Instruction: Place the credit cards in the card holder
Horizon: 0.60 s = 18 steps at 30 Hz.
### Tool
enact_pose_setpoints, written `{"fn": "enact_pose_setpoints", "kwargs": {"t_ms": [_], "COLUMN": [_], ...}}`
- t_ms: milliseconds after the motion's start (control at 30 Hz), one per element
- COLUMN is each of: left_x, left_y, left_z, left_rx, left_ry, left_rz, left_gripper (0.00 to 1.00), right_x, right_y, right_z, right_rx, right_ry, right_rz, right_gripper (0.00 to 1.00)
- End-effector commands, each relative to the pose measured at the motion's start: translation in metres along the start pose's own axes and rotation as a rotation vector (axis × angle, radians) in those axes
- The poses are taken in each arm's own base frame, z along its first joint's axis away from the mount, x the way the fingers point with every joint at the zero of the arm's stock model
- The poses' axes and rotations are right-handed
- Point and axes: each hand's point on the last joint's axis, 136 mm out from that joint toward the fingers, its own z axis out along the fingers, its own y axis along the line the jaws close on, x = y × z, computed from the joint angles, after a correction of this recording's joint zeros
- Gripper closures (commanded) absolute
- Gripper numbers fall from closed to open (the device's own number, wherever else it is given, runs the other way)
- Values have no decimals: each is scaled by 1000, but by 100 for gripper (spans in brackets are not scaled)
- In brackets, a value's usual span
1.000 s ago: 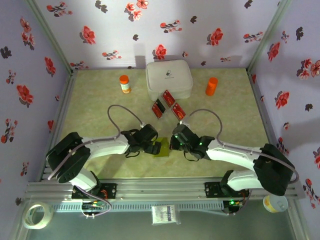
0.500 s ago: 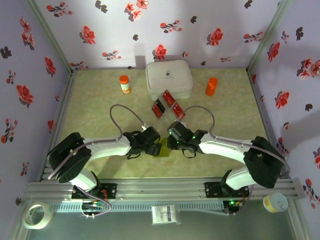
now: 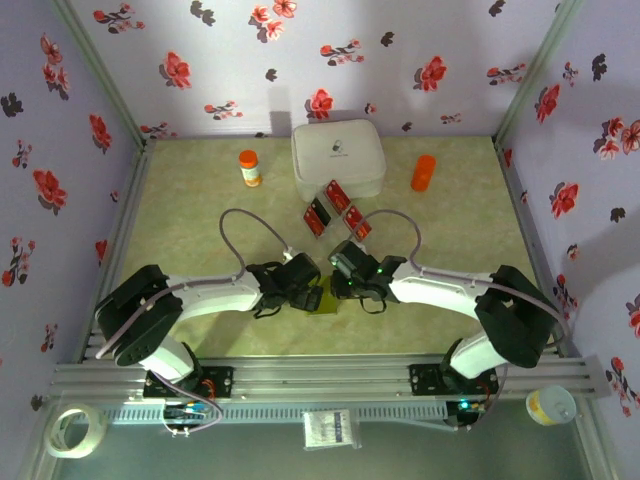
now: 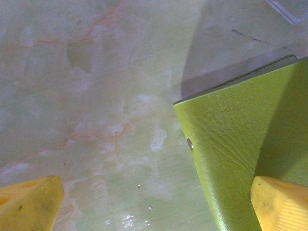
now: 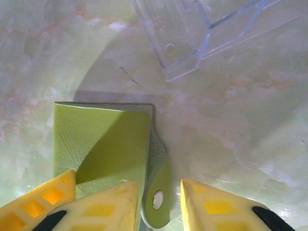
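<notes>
An olive-green, flat, squarish card holder (image 3: 324, 298) lies closed on the pale, marbled green table (image 3: 200, 220), low in the middle of the overhead view, between the two arms' tips.

The left gripper (image 3: 308, 292) sits at its left edge and the right gripper (image 3: 340, 282) at its upper right.

In the left wrist view the left gripper (image 4: 154, 192) has its jaws spread wide. One yellow fingertip is at the lower left over bare table. The other is at the lower right, over the card holder (image 4: 236, 154).

In the right wrist view the right gripper (image 5: 158, 184) has its jaws narrowly apart. The card holder (image 5: 101, 139) fills the lower left, and its rounded snap tab (image 5: 158, 192) lies between the fingertips. The left one is at the tab's edge, and bare table shows before the right one. Whether either presses the tab, I cannot tell.

A clear, angular plastic piece (image 5: 192, 38) lies on the table at the top of that view.

Three small, flat, red-and-black credit cards (image 3: 336, 208) lie just above the grippers in the overhead view, below a large white rounded case (image 3: 338, 155). An orange bottle with a white label (image 3: 249, 167) stands to the left of the case, and a plain orange cylinder (image 3: 424, 172) to its right.
</notes>
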Motion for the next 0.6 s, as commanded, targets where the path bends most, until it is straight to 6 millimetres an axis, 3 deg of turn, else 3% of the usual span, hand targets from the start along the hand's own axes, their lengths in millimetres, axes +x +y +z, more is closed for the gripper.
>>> {"fn": "enact_pose_setpoints", "kwargs": {"t_ms": [0,267,567], "left_x": [30,30,30], "left_y": [21,21,21], "left_z": [6,6,6], "left_rx": [-97,-97,-96], "left_ry": [95,96,94], "left_rz": [56,56,56], "left_gripper": [0,0,0], "right_x": [0,2,4], "right_y": [6,9,2], "right_z": [0,-1,2], "right_rx": [-2,-4,23], "right_ry": [12,9,13], "right_rz": [-34,-42,-42], "right_gripper": [71,71,80]}}
